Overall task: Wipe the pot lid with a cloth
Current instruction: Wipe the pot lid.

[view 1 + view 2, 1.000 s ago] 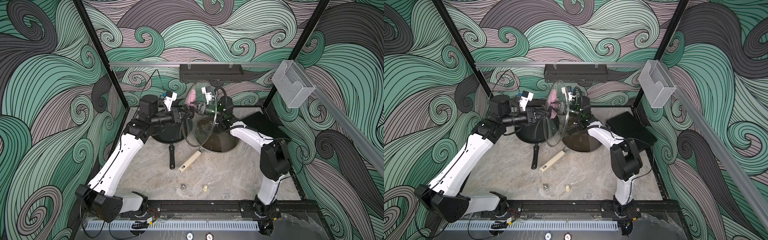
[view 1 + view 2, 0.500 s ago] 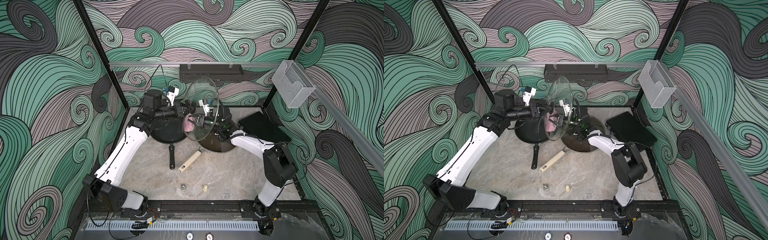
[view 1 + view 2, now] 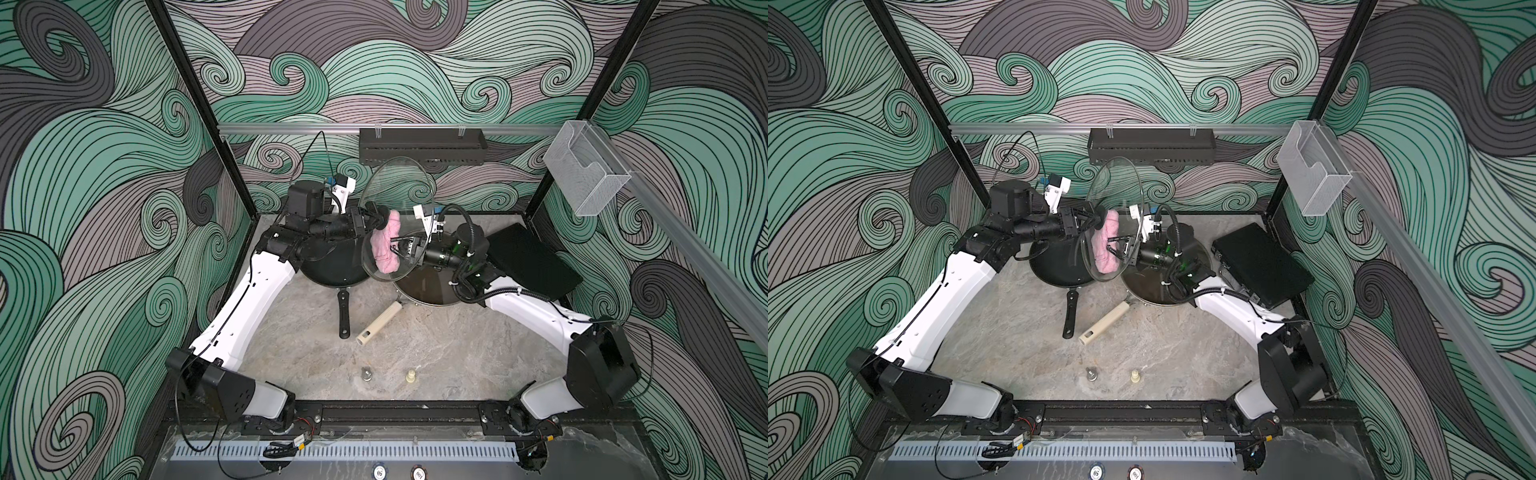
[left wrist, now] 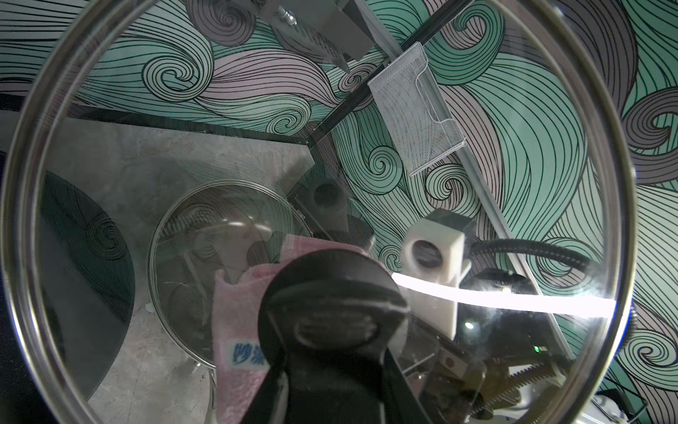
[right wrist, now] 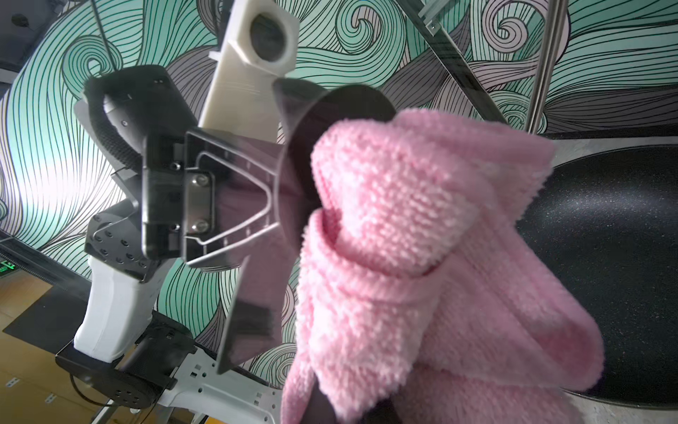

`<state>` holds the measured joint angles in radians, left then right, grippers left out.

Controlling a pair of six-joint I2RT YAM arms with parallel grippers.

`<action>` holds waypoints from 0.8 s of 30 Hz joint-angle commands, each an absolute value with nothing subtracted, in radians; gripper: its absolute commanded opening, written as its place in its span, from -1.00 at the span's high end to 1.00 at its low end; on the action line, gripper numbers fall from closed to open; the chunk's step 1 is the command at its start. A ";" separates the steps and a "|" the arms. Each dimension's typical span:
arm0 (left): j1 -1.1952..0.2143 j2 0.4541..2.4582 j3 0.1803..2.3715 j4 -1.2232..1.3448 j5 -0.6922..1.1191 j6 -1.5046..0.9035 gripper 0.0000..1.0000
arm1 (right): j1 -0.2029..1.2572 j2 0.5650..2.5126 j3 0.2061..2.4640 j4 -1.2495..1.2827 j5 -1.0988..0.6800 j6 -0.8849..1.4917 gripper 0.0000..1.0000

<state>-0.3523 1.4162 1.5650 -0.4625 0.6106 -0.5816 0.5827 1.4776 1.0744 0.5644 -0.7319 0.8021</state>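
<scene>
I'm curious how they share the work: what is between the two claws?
The upright glass pot lid and the pink cloth against it; both top views show it.

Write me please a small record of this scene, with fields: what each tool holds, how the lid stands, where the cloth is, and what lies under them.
left tool: shut on the black knob of the glass lid
glass lid: held in the air, standing on edge, above the pans
right tool: shut on the pink cloth
pink cloth: bunched, against the lid face opposite the knob
below: black frying pan and pan with beige handle, both on the table
</scene>
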 commanded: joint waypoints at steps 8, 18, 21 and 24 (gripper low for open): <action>-0.332 1.348 1.561 -0.357 0.639 -0.535 1.00 | 0.543 1.344 1.129 0.495 -0.714 0.698 1.00; -0.333 1.334 1.531 -0.375 0.765 -0.532 1.00 | 0.495 1.393 1.227 0.461 -0.709 0.642 1.00; -0.333 1.327 1.528 -0.385 0.808 -0.531 1.00 | 0.483 1.448 1.271 0.479 -0.711 0.644 1.00; -0.334 1.313 1.525 -0.387 0.852 -0.536 1.00 | 0.477 1.516 1.331 0.487 -0.716 0.648 1.00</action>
<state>-0.3340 1.3830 1.4975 -0.4816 0.7319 -0.5644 0.4808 1.4754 1.2812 0.4332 -0.7078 0.6605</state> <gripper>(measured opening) 0.318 0.062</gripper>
